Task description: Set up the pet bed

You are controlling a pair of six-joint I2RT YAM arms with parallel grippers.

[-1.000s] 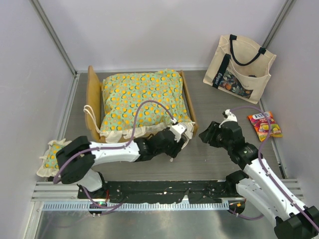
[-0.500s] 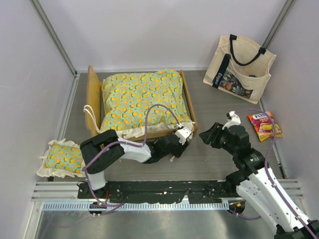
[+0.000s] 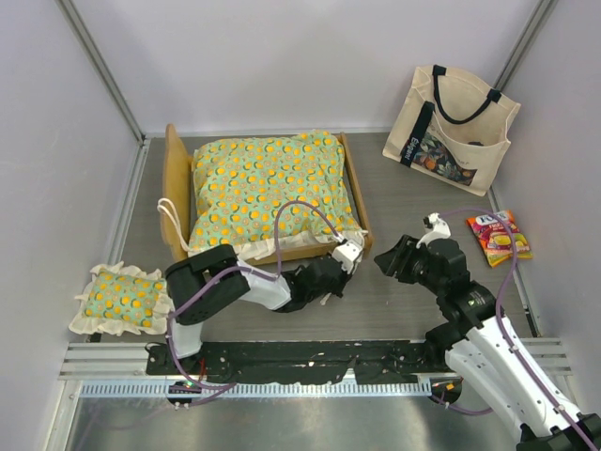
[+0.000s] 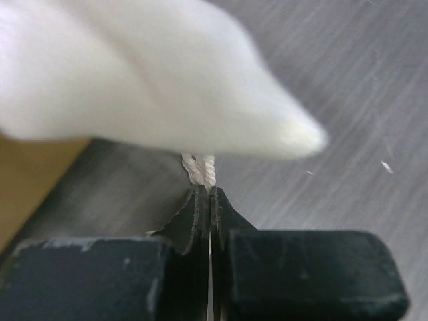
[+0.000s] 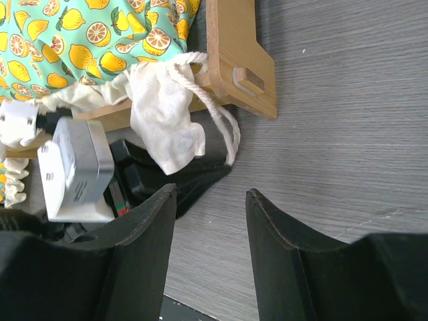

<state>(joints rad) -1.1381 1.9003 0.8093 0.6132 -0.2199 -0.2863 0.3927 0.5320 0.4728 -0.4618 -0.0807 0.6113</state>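
Cushion tie [image 4: 199, 168] is pinched in left gripper [image 4: 209, 195], presumably for securing to bed frame [image 5: 231, 47]; right gripper [image 5: 210, 195] is held spread nearby.

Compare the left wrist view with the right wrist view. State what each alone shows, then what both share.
Left wrist only: the left gripper pinched shut on the cream tie, seen close up. Right wrist only: the citrus-print cushion, the wooden frame corner and the open right gripper. Both: the tie, the cream ruffle and the grey table.
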